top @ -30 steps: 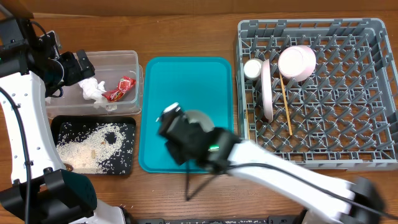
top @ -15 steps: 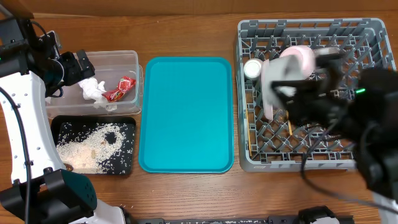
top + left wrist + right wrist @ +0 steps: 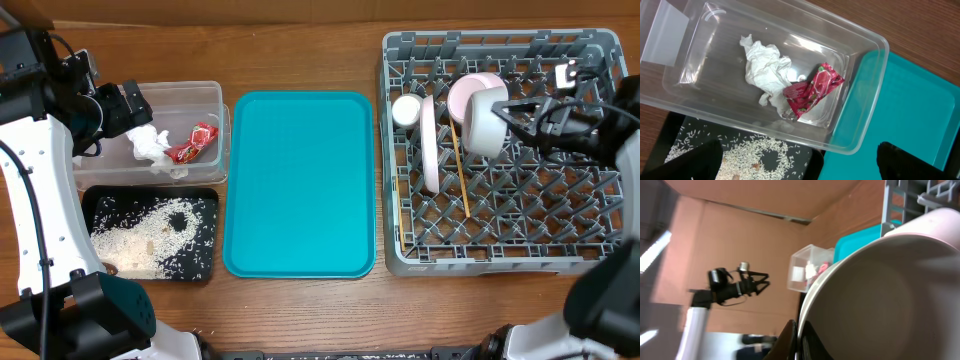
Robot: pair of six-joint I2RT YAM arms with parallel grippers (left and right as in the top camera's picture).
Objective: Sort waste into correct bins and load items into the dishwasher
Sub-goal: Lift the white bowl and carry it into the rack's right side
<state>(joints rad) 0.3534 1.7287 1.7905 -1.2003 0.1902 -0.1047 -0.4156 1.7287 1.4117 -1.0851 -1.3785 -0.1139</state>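
My right gripper [image 3: 505,115] is shut on the rim of the small white bowl [image 3: 481,122], holding it on its side over the grey dish rack [image 3: 590,255]; the right wrist view shows the fingers [image 3: 800,339] pinching the bowl's rim [image 3: 875,295]. In the rack are the pink bowl [image 3: 478,84], the upright pink plate [image 3: 430,150], the cream cup [image 3: 406,110] and a chopstick [image 3: 460,170]. My left gripper [image 3: 133,106] is open and empty above the clear tub [image 3: 190,92]. The tub [image 3: 860,55] holds the tissue [image 3: 765,67] and the red wrapper [image 3: 812,90]. Rice lies on the black tray [image 3: 205,265].
The teal serving tray [image 3: 300,180] lies bare between the bins and the rack. The black tray with rice [image 3: 760,155] sits just in front of the clear tub. Wooden tabletop [image 3: 300,310] runs along the front.
My right arm has swung from the teal tray to the rack, carrying the small white bowl. The left arm has not moved.
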